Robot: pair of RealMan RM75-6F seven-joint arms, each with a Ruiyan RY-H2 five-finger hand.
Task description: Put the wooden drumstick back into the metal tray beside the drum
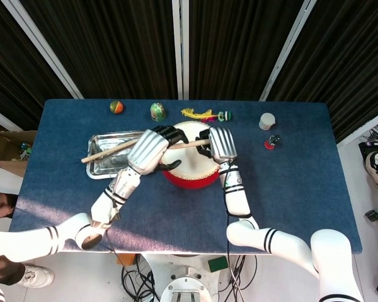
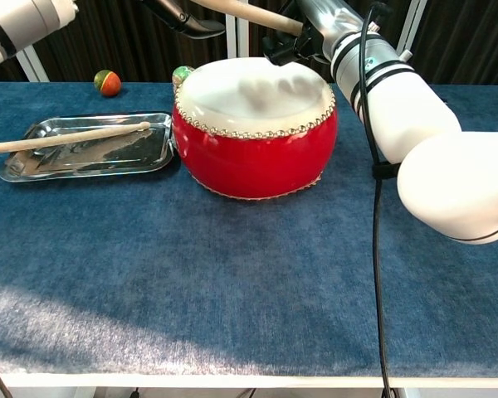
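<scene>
My right hand [image 1: 217, 143] grips a wooden drumstick [image 1: 189, 144] by its handle and holds it in the air over the red drum [image 1: 190, 178]. In the chest view the drumstick [image 2: 251, 13] slants up to the left above the drum [image 2: 253, 133], the right hand [image 2: 309, 23] at its lower end. My left hand [image 1: 151, 151] hovers with fingers [image 2: 183, 13] spread at the stick's free end; contact is unclear. The metal tray [image 1: 99, 168] lies left of the drum and holds a second drumstick [image 1: 107, 151]. The tray [image 2: 91, 169] and that stick [image 2: 70, 137] also show in the chest view.
Along the table's far edge lie an orange-green ball [image 1: 116, 107], a green ball [image 1: 157, 112], a yellow feathered toy [image 1: 201, 114], a white cup [image 1: 267, 121] and a small red object [image 1: 271, 143]. Blue cloth covers the table.
</scene>
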